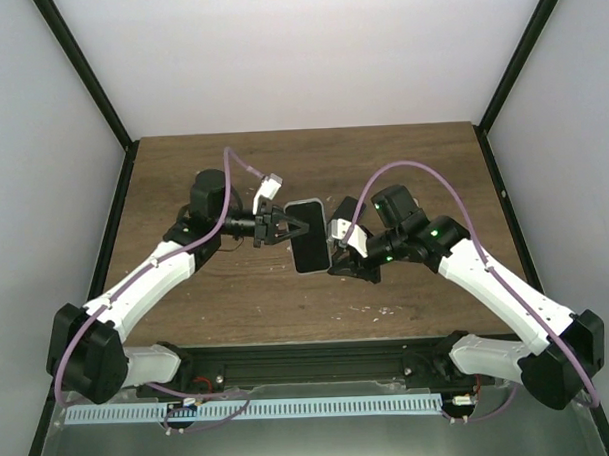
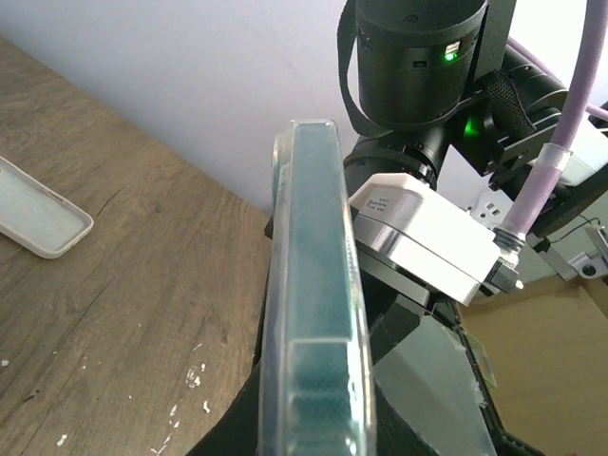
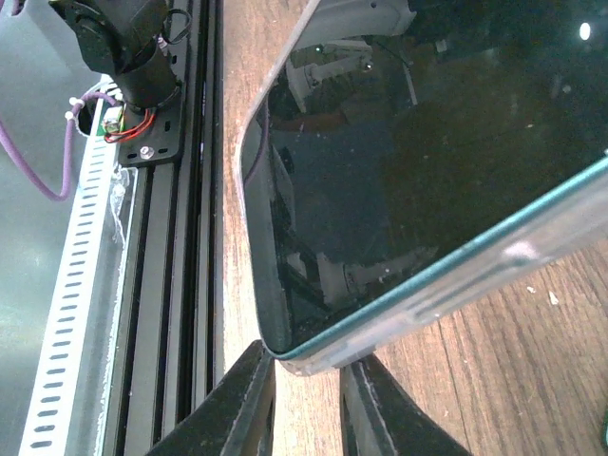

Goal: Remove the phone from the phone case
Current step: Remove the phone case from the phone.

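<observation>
A dark-screened teal phone (image 1: 307,236) in a clear phone case is held above the table between both arms. My left gripper (image 1: 286,227) is shut on its left long edge. In the left wrist view the phone (image 2: 318,237) stands edge-on between my left gripper's (image 2: 318,399) jaws, with the clear case (image 2: 281,285) wrapped around it. My right gripper (image 1: 337,249) is closing on the right side. In the right wrist view its fingers (image 3: 249,404) are around a corner of the phone (image 3: 399,171) and case (image 3: 456,285). The phone sits inside the case.
A second pale case (image 2: 38,211) lies flat on the wooden table (image 1: 402,165), seen only in the left wrist view. The black rail (image 3: 180,237) and white cable duct (image 1: 291,407) run along the near edge. Black frame posts stand at the table's sides.
</observation>
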